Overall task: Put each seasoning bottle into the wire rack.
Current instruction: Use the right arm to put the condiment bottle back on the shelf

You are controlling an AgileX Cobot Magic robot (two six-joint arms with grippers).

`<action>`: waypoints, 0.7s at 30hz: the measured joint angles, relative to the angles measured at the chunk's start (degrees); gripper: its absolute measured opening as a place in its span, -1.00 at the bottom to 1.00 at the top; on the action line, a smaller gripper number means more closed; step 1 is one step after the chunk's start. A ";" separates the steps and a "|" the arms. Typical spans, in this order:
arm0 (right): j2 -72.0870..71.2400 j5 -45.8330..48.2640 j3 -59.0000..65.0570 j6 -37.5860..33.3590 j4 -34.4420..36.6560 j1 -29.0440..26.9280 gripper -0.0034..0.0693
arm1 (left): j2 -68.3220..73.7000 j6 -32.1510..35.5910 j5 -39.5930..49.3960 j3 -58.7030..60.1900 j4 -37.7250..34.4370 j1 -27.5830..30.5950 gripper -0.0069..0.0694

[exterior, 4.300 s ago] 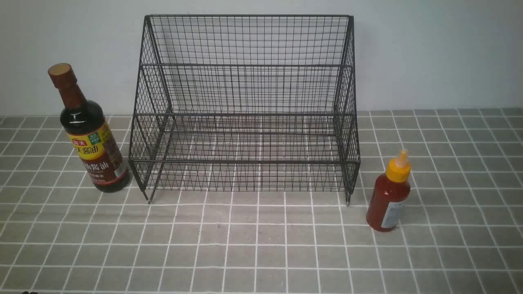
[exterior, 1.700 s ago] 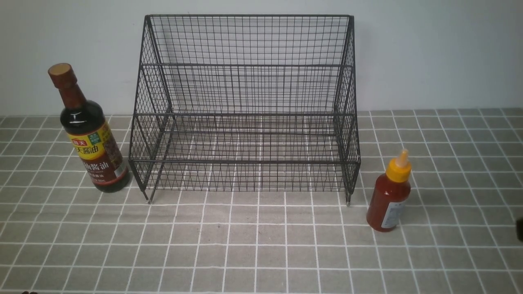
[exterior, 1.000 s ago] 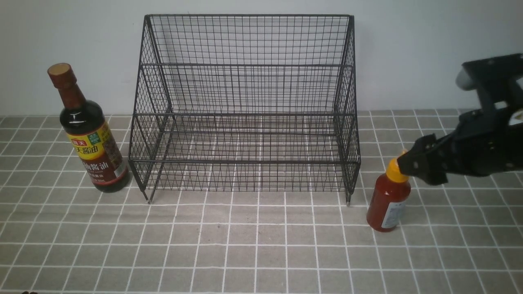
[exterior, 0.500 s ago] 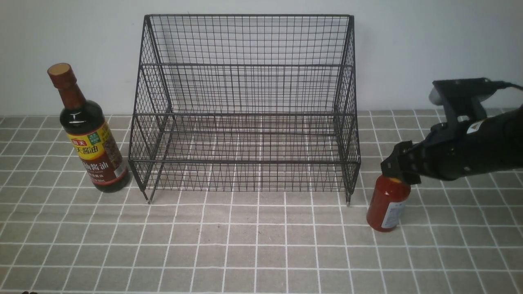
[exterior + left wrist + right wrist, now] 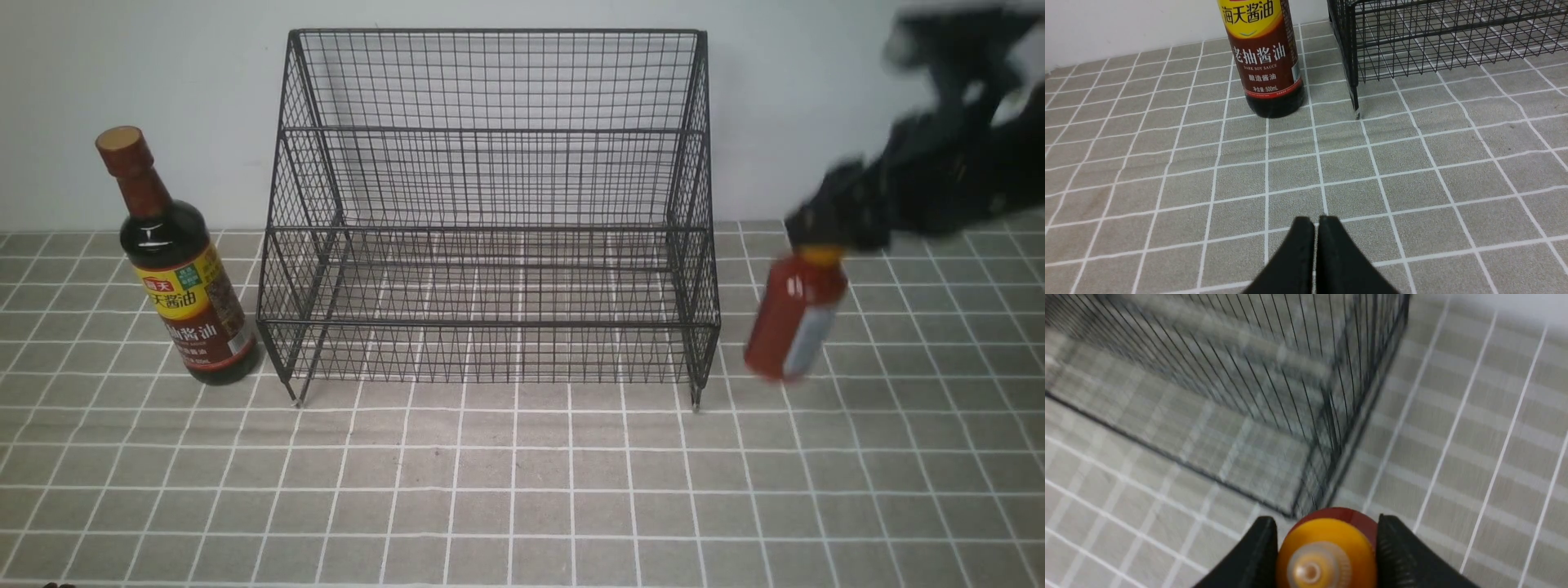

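At frame right, the right gripper [image 5: 820, 234] had its jaws clamped on the red squeeze bottle [image 5: 790, 322], which hung tilted beside the wire rack [image 5: 490, 204]. The soy-sauce bottle [image 5: 175, 278] stood at left, outside the rack. The left gripper [image 5: 1316, 228] had its jaws closed on nothing.

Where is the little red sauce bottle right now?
In the front view, the red squeeze bottle hangs on the right, just right of the wire rack, held by its yellow cap in the right gripper.

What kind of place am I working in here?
Likely a mock kitchen counter: grey tiled surface against a plain wall, a wire rack, a soy-sauce bottle and a red squeeze bottle.
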 joint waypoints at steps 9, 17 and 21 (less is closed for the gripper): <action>1.99 1.08 -12.34 -6.58 13.82 0.00 -0.12 | 0.00 0.00 0.00 0.00 0.00 0.00 -0.84; 10.94 -1.26 -12.53 -14.48 20.78 2.14 -0.12 | 0.00 0.00 0.00 0.00 0.00 0.00 -0.84; 13.96 -3.11 -12.53 -15.08 19.40 3.50 -0.12 | 0.00 0.00 0.00 0.00 0.00 0.00 -0.84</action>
